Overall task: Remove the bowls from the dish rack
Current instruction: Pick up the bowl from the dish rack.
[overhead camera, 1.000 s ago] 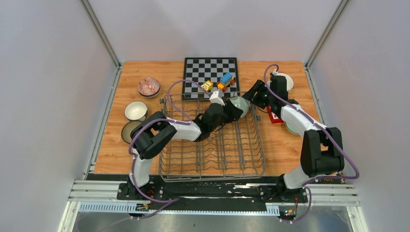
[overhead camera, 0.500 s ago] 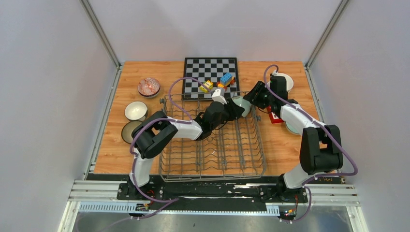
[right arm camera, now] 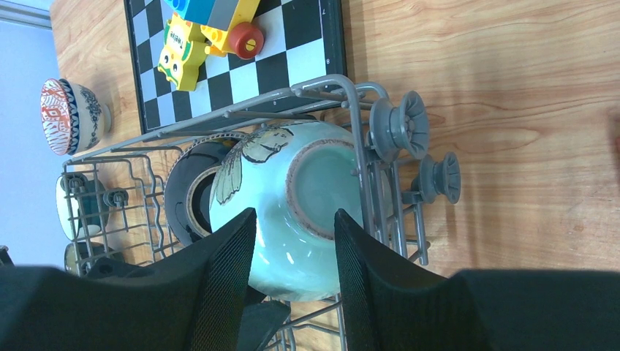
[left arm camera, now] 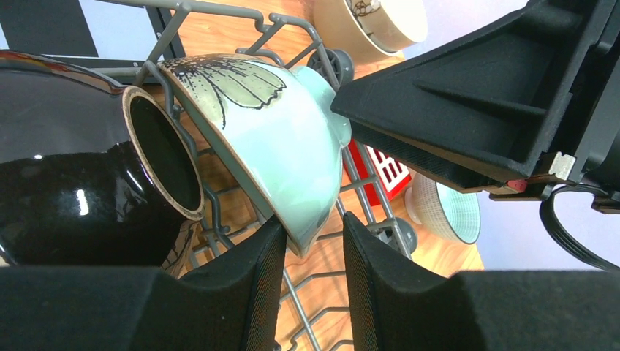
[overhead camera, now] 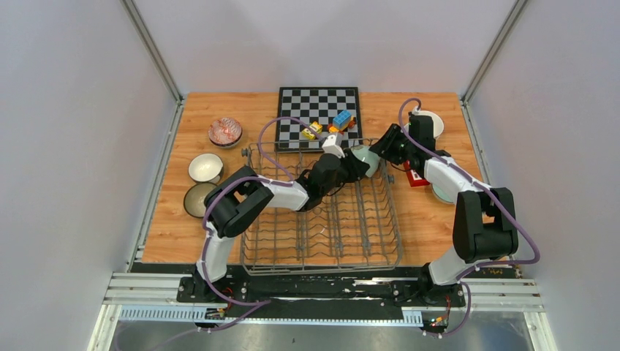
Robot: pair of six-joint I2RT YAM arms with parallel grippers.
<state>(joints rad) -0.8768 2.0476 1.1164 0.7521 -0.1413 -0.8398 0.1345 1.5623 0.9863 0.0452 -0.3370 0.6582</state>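
Note:
A pale mint bowl (overhead camera: 364,159) with a dark leaf print stands on edge in the far right corner of the grey wire dish rack (overhead camera: 322,245). A black bowl (left arm camera: 73,183) leans right behind it. My left gripper (left arm camera: 311,227) is open astride the mint bowl (left arm camera: 292,153) at its lower rim: one finger touches the rim, the other stands a little off. My right gripper (right arm camera: 294,213) is open over the mint bowl's foot ring (right arm camera: 322,172), its fingers on either side without touching. Both grippers meet at that corner, left gripper (overhead camera: 354,167) and right gripper (overhead camera: 379,150).
On the table to the left are a red-patterned bowl (overhead camera: 224,131), a cream bowl (overhead camera: 205,167) and a dark bowl (overhead camera: 194,197). On the right sit a cream bowl (overhead camera: 434,121), a gridded mint bowl (left arm camera: 446,212) and a red block (overhead camera: 415,178). A chessboard (overhead camera: 319,106) with toy blocks (overhead camera: 333,124) lies behind the rack.
Both grippers' jaws have narrowed around the mint bowl. The left arm has edged slightly toward the rack's far corner. The bowl stays in the rack.

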